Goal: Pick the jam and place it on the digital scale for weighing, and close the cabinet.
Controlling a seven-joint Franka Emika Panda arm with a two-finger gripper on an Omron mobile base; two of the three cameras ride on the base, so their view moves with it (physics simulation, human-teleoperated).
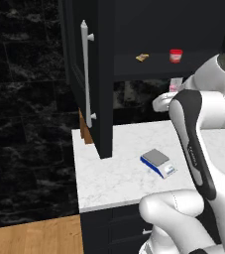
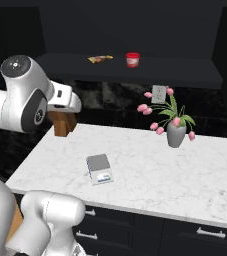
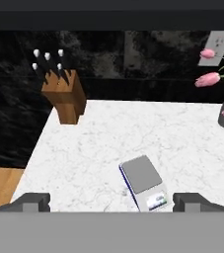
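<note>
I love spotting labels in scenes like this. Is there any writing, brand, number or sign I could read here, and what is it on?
No text here can be read.
Digital scale: its front display panel shows small marks, too blurred to read.
Jam: a pale band on the jar, no legible label.
Yellow-brown packet: too small to tell any print.
Wall outlet: plain, no writing visible.
</note>
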